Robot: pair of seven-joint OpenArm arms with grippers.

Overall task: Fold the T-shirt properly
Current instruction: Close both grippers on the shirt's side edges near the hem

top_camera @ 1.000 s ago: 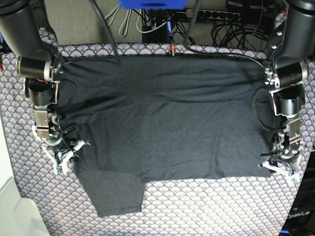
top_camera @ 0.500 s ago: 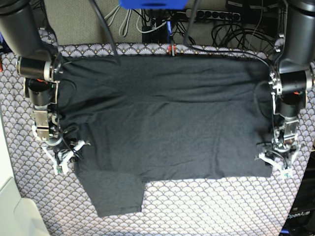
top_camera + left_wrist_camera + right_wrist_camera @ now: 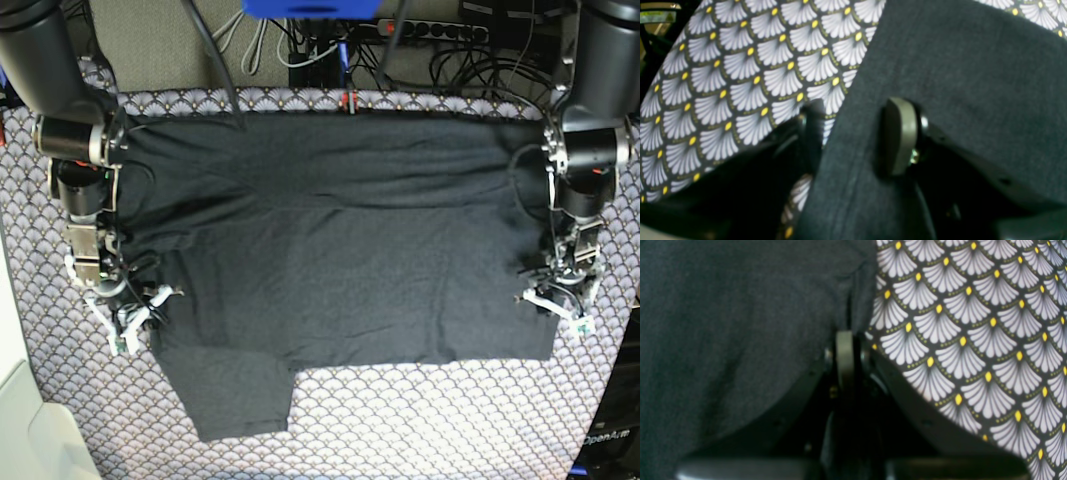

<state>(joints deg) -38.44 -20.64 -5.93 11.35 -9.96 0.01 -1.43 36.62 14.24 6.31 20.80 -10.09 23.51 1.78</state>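
Observation:
The dark charcoal T-shirt [image 3: 340, 250] lies spread flat across the scallop-patterned tablecloth [image 3: 420, 420], with one sleeve [image 3: 235, 395] pointing toward the near edge. My left gripper [image 3: 557, 303] is at the shirt's right edge, open. In the left wrist view, my left gripper [image 3: 855, 136] straddles the hem, one pad [image 3: 900, 136] over the T-shirt [image 3: 973, 83] and the other over the tablecloth [image 3: 740, 83]. My right gripper [image 3: 128, 322] is low at the shirt's left edge. In the right wrist view, my right gripper [image 3: 846, 353] is shut, with the edge of the T-shirt [image 3: 740, 323] running into its pads.
Cables and a power strip [image 3: 440, 30] lie behind the table's far edge. A white object [image 3: 30, 430] stands at the near left corner. A dark box [image 3: 608, 440] is at the near right. The arms' upper links [image 3: 45, 60] rise at both far corners.
My left arm has swung inward and away from the near edge, bringing its gripper from the shirt's near right corner up along the right edge. The right arm has stayed still.

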